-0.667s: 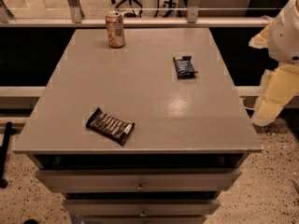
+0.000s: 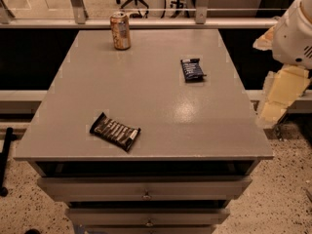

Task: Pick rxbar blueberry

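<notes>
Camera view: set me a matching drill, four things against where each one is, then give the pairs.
Things:
1 can
2 rxbar
3 brown bar
4 gripper

Places:
a near left of the table
b off the table, beyond its right edge
c far left, by the back edge
d far right part of the top

Pairs: 1-c, 2-d, 3-a, 4-b

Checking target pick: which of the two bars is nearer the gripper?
The navy-blue bar, right rear; the dark brown bar lies front-left, farther from the gripper at far right.
</notes>
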Robot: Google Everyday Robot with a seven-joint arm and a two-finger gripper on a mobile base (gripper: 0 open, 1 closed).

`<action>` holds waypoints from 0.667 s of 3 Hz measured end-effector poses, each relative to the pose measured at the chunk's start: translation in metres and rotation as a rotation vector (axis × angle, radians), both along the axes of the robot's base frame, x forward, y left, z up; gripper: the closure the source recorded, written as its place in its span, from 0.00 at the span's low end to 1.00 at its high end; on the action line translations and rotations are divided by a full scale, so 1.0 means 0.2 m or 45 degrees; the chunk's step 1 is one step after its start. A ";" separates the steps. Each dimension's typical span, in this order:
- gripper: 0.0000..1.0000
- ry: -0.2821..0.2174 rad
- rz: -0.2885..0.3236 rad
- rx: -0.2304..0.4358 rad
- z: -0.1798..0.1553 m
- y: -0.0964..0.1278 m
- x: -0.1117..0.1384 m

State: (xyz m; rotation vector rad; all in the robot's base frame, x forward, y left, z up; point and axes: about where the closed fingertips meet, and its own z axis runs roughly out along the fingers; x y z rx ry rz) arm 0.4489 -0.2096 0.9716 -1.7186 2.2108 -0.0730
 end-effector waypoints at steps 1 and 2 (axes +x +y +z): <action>0.00 -0.022 -0.021 0.090 -0.07 0.05 0.19; 0.00 -0.039 -0.092 0.278 -0.20 0.12 0.53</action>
